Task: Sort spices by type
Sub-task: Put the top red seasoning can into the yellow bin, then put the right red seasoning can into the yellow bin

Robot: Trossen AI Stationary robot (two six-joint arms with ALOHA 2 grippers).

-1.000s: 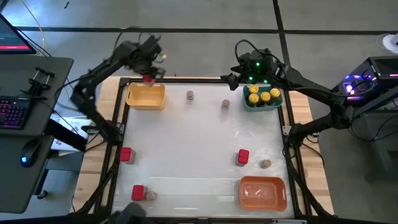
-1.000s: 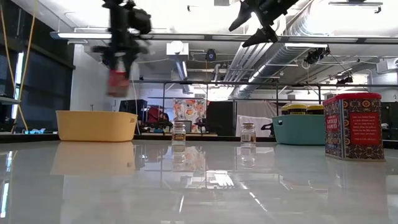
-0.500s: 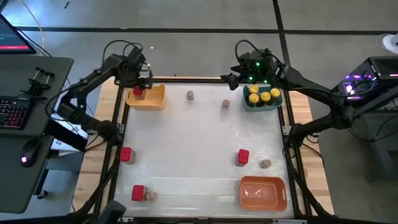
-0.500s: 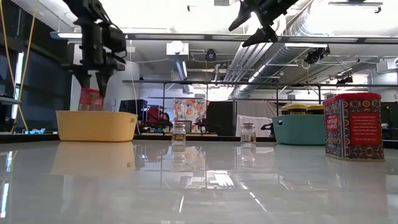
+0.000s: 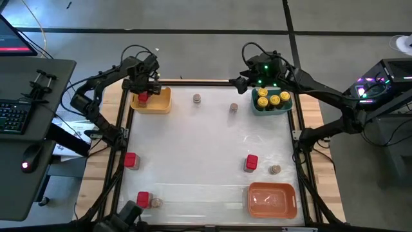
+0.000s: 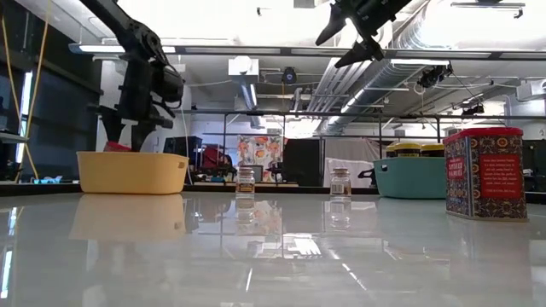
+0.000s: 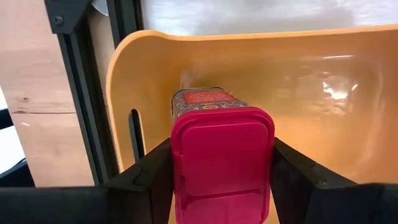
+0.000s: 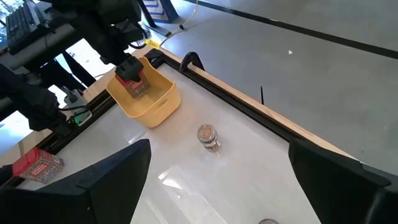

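Gripping a red boxy tin (image 7: pixel 222 158), left pincer (image 7: pixel 221 180) sits inside yellow tray (image 7: pixel 323 81).

Grey concrete floor (image 5: pixel 212 16), a dark desk (image 5: pixel 29 129) with keyboard (image 5: pixel 13 116), exposed ceiling ducts (image 6: pixel 401 43) overhead.

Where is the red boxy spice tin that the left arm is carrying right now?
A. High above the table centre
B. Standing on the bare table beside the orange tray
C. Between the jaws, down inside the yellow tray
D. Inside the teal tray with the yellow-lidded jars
C: the left gripper has its jaws closed on the red boxy spice tin, lowered within the walls of the yellow tray.
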